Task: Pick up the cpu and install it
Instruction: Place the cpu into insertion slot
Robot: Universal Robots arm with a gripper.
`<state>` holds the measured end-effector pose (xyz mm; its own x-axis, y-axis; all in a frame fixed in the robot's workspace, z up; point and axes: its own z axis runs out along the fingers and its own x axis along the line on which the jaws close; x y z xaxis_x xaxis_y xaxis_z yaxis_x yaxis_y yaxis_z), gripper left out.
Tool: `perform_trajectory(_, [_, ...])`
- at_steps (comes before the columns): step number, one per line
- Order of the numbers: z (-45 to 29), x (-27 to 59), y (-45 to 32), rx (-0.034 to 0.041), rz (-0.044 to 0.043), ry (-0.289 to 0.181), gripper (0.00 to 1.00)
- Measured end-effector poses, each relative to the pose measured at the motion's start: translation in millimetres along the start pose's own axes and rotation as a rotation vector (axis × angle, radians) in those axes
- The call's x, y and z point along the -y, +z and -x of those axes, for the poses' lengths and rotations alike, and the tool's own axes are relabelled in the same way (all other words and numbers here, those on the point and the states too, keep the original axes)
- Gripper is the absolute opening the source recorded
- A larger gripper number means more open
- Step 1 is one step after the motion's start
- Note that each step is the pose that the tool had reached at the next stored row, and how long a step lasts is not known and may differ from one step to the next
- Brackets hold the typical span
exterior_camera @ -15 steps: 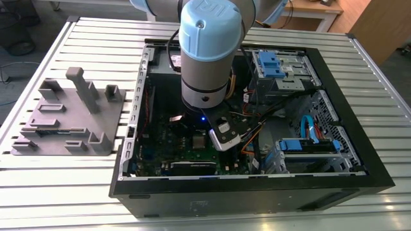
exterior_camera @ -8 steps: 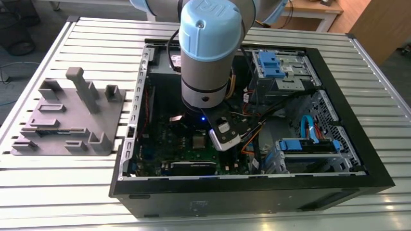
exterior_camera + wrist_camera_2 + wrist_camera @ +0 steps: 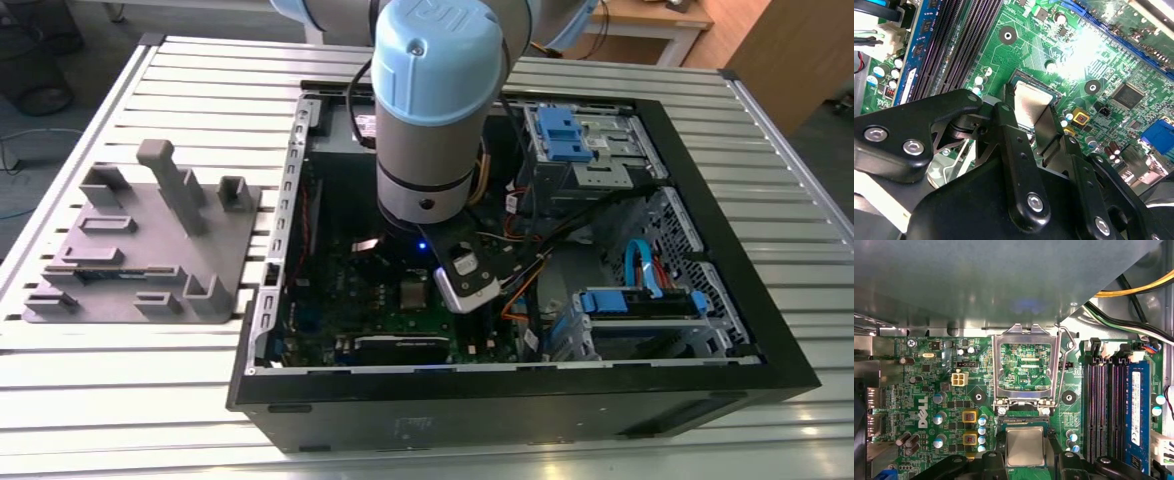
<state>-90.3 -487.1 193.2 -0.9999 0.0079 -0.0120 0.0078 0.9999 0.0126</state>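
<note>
Gripper [image 3: 1025, 455] fingers [image 3: 1006, 120] sat close on two sides of the cpu [image 3: 1025, 446], one on each side. They looked like they were pinching it. The cpu lay flat, right between them and under the hand, so the hand had no way to go to reach it. It was square, so no side was longer. From how it lay, I think it was at its seat on the board [image 3: 949, 385], but I could not tell if it was all the way down. Just beside the cpu, the frame [image 3: 998, 367] was flipped open, and the board showed through its hole.

In the exterior view, the arm [image 3: 427, 120] reached down into the case [image 3: 534, 400]. The grey tray [image 3: 134, 270] sat well apart, on the exterior view's left, on the table [image 3: 134, 400].

I counted one arm, one gripper with two fingers, one cpu, one frame, one tray and one case.
</note>
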Motion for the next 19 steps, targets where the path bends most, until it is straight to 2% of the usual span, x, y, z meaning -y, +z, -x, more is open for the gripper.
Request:
perform_trajectory(10, [0.0,0.0,-0.2,-0.0004,-0.0003,0.000,0.41])
perform_trajectory(12, [0.1,0.0,-0.2,-0.0002,-0.0003,0.000,0.42])
perform_trajectory(13, [0.1,0.0,-0.1,-0.0001,-0.0003,0.000,0.48])
perform_trajectory(19, [0.2,0.0,0.0,-0.0002,-0.0004,0.000,0.48])
